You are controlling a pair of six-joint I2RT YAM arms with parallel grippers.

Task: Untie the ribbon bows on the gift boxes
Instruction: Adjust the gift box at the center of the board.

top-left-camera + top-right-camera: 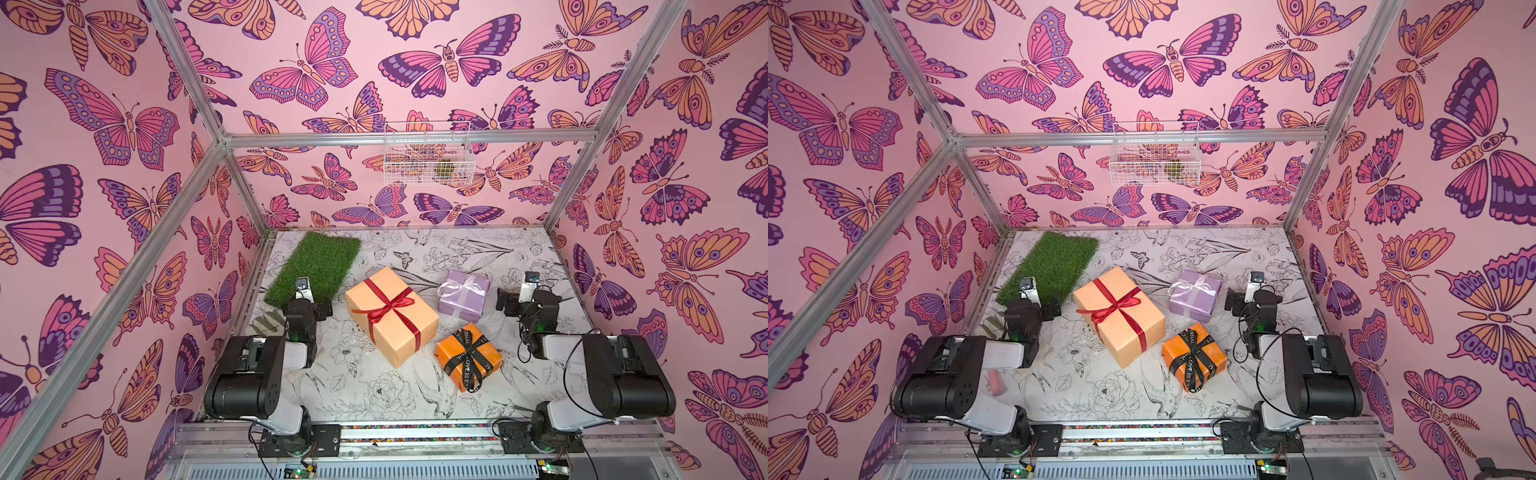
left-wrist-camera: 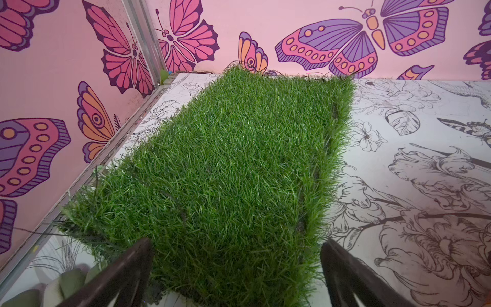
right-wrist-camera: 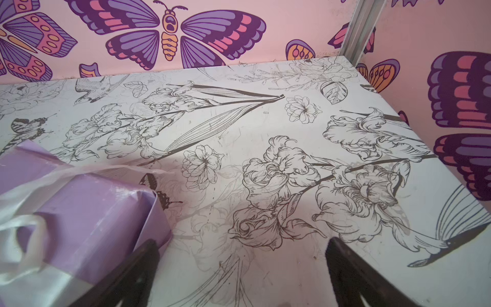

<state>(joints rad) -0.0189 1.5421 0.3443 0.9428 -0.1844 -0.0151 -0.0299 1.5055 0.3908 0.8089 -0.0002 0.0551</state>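
Table (image 1: 374,395) with a black-and-white floral print, three boxes grouped mid-table. Nearest, right of centre: small orange box (image 1: 449,351), black lettered ribbon (image 1: 468,348) crossed over it, bow tied on top. Just beyond and left: large peach box (image 1: 392,284) set at an angle, red ribbon (image 1: 390,307) with its bow tied on the top face. Farther right: lilac box (image 1: 451,303), pale ribbon (image 1: 465,286) tied in a bow. Right gripper (image 3: 243,243) sits to the right of the lilac box, fingers spread wide, nothing between them; the box corner is just beside one finger, contact not clear. Left gripper (image 2: 236,247) is at the left, fingers likewise wide apart and empty, over the near end of a grass mat (image 1: 316,266). Wire basket (image 1: 428,153) hangs on the far wall.
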